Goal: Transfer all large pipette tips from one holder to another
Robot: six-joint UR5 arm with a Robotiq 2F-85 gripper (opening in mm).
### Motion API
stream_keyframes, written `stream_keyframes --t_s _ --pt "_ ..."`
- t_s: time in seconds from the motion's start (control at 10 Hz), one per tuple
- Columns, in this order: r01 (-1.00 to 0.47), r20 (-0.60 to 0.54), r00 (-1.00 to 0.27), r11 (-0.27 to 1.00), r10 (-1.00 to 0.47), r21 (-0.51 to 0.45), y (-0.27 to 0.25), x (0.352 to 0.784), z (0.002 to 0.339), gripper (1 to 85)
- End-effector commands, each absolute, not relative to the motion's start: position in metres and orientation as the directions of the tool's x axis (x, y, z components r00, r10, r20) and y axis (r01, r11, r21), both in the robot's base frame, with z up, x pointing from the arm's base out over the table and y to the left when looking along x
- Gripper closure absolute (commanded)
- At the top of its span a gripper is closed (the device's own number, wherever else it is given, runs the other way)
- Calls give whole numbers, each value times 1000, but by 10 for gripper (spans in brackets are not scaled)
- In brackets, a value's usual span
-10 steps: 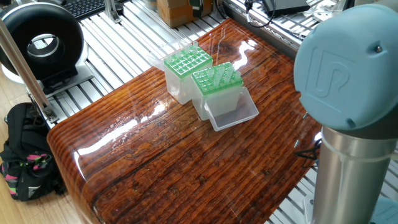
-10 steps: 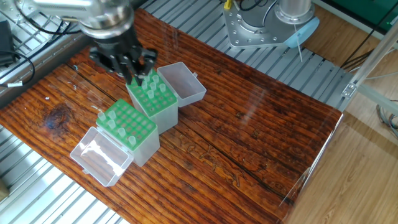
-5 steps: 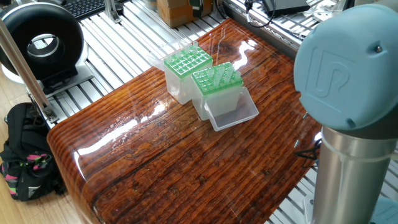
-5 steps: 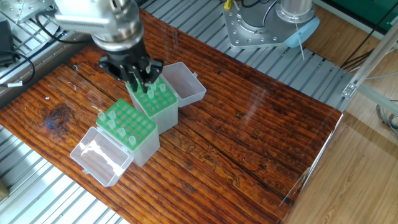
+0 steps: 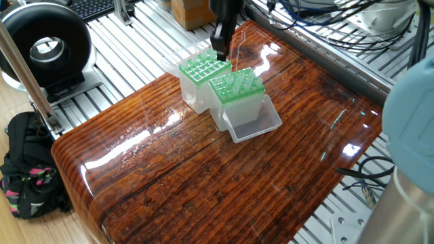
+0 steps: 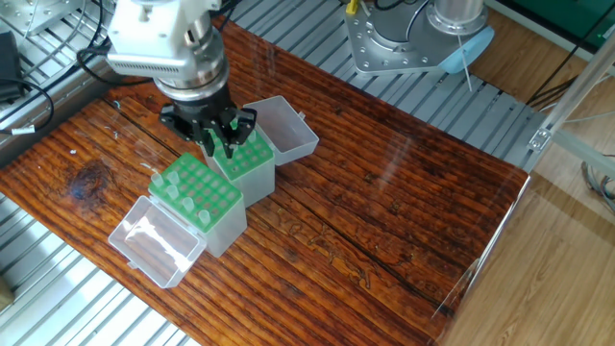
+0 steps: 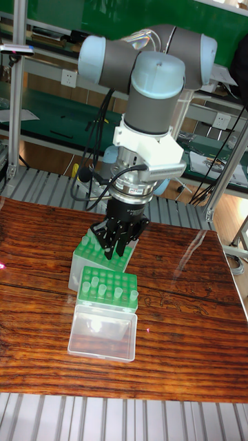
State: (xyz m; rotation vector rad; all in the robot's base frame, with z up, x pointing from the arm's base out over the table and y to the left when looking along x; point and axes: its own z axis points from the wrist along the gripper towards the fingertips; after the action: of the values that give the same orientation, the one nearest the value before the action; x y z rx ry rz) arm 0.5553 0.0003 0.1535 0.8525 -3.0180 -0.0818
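The hand point(image 6: 217, 140) is seen pointing straight down over one of two green-topped boxes, its dark fingers point(image 7: 112, 247) drawn close together just above the box's grid of holes. Whether a tip is pinched between the fingers cannot be told from any view, as the fingertips are dark and partly hidden. In the tall fixed view the hand point(image 7: 118, 249) is placed over the far box point(image 7: 88, 256), behind the near box point(image 7: 109, 289). In one fixed view only the lower part of the hand point(image 5: 222, 47) is shown, at the back edge of the boxes.

The two boxes are set touching, corner to side, near the middle of the desk point(image 6: 365, 221). A few whitish pipette tips point(image 6: 179, 191) are seen standing in the holes of the box nearer the desk's front edge in the other fixed view point(image 6: 204, 202), grouped toward one side. More tips point(image 5: 242, 82) are seen standing upright in the box with the clear lid in one fixed view. The box under the hand point(image 6: 246, 163) is partly covered by it.

Each box has a clear hinged lid swung open: one lid point(image 6: 154, 240) toward the desk's edge, the other lid point(image 6: 282, 127) just beside the hand. The desk is a glossy brown wooden board resting on a grooved metal frame point(image 6: 404, 91).
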Motion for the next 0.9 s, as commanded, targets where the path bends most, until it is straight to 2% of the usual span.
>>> stream_keyframes --t_s 0.0,0.8 --pt "-511 -18 -860 858 -511 58 6 549 146 547" --pt "-486 17 -873 873 -487 44 -5 529 140 547"
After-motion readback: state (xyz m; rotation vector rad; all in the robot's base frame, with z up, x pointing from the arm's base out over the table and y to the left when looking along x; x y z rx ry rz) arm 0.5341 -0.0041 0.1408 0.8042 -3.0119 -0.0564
